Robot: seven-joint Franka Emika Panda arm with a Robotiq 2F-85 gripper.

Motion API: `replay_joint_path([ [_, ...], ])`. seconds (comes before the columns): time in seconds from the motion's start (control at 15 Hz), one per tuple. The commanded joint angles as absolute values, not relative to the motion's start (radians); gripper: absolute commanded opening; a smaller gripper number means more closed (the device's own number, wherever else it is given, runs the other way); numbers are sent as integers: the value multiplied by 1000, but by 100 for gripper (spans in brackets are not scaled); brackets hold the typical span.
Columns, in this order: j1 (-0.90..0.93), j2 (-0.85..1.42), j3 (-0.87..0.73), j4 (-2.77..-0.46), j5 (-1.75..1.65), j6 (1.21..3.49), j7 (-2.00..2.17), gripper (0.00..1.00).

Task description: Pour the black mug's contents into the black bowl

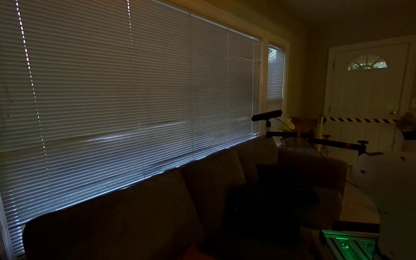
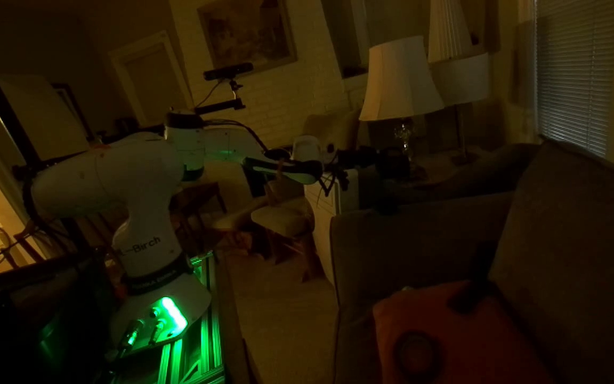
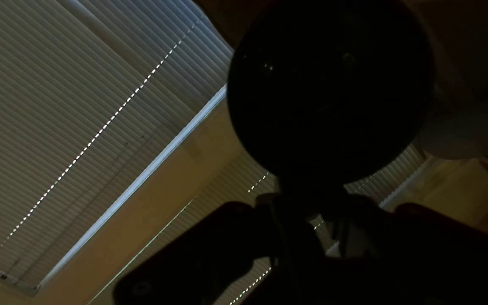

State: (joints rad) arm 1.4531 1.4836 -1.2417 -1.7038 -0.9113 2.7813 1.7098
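In the wrist view, a large, very dark round thing, seemingly the black mug [image 3: 331, 89], fills the upper middle. My gripper [image 3: 311, 205] has its two fingers closed on a narrow dark part below the round body, probably the handle. In an exterior view, the gripper [image 2: 363, 158] is stretched out in the air towards the sofa, with a dark mug-like shape [image 2: 395, 164] at its tip. A dark round ring, seemingly the black bowl [image 2: 400, 354], lies on an orange cushion, well below and nearer that camera. The mug's contents cannot be seen.
The room is very dim. The sofa [image 1: 114, 220] runs below the window blinds [image 1: 121, 108]. The orange cushion [image 2: 459, 341] lies on the seat, with a dark item [image 2: 467, 296] on it. Lamps [image 2: 403, 80] and chairs [image 2: 285, 216] stand beyond the arm.
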Motion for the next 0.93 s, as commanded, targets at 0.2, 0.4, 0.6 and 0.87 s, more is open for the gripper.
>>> replay_joint_path([
  [0.2, 1429, 1485, -1214, -1630, -1092, 2674, 1844, 5],
  [0.4, 1409, 1485, -1200, -1592, -1156, 2638, 1893, 5],
  [0.6, 1392, 1484, -1184, -1561, -1213, 2603, 1926, 5],
  [0.87, 1378, 1484, -1165, -1527, -1335, 2543, 1974, 5],
])
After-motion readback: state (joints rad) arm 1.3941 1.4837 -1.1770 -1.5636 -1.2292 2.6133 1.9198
